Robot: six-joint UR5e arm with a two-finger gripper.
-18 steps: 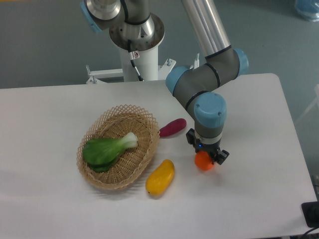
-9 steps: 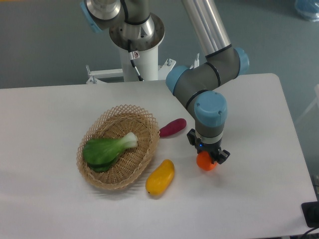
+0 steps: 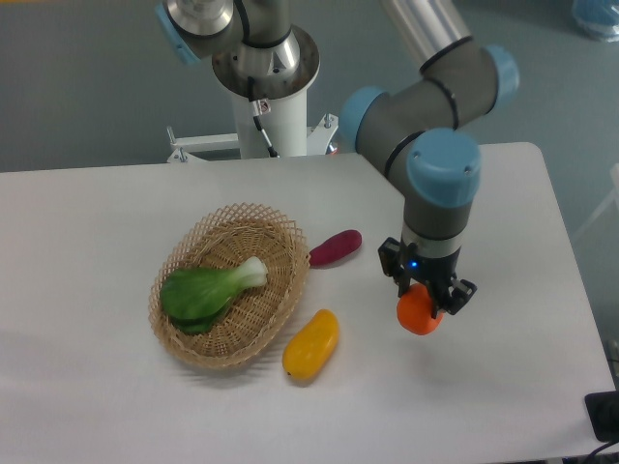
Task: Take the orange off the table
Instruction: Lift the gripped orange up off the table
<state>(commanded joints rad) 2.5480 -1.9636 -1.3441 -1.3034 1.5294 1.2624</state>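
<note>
The orange point(image 3: 417, 313) is a small round bright-orange fruit held between the fingers of my gripper point(image 3: 426, 300). The gripper points down and is shut on the orange, which hangs above the white table point(image 3: 503, 387), right of centre. The gripper body hides the orange's top.
A wicker basket point(image 3: 184, 338) holding a green leafy vegetable point(image 3: 208, 290) stands left of centre. A yellow-orange mango point(image 3: 310, 344) lies by its right rim. A purple oblong vegetable point(image 3: 336, 246) lies behind the mango. The robot base point(image 3: 261, 68) is at the back.
The gripper has moved right and risen with the orange held in it. The arm's elbow swung right as well. The basket, mango and purple vegetable have not moved.
</note>
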